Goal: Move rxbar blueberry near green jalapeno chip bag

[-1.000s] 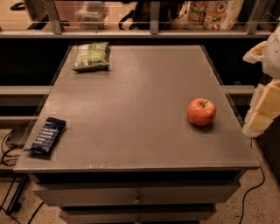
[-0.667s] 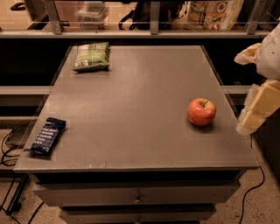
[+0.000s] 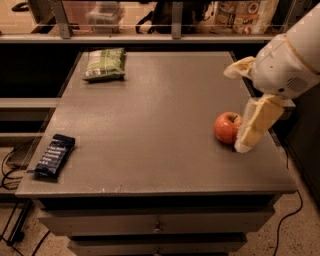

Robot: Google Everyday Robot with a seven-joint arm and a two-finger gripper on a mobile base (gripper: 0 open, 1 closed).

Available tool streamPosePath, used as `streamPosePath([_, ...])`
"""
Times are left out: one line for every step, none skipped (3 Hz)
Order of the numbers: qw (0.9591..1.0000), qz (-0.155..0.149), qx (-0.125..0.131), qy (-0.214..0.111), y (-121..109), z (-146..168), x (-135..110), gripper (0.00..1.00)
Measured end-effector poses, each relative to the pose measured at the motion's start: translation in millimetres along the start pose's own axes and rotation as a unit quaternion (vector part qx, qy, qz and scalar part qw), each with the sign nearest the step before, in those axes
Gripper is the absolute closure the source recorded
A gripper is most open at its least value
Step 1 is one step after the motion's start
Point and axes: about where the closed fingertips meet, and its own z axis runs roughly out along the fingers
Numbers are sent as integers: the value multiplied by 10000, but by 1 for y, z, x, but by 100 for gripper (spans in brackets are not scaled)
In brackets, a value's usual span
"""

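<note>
The rxbar blueberry (image 3: 52, 155), a dark navy bar with white text, lies at the front left corner of the grey table (image 3: 155, 120). The green jalapeno chip bag (image 3: 105, 63) lies at the back left of the table. My gripper (image 3: 236, 107) is at the right side of the table, far from both, just beside a red apple (image 3: 226, 128). Its two tan fingers (image 3: 255, 122) stand apart, open and empty, with the lower one just right of the apple.
The red apple sits at the right middle of the table. A shelf rail with bags and boxes (image 3: 240, 15) runs behind the table. Drawers (image 3: 155, 227) are below the front edge, and cables (image 3: 10, 170) hang at the left.
The arm has moved left and inward over the table's right edge, bringing the gripper up beside the apple. The bar, the chip bag and the apple have not moved.
</note>
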Motion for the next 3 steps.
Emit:
streamPosePath([9981,-96,-124,-592,2,19,-25,0])
streamPosePath([9976,-100,-135,-671,3,19,-30,0])
streamPosePath([9973,-96,-175,-709,2,24,-34,0])
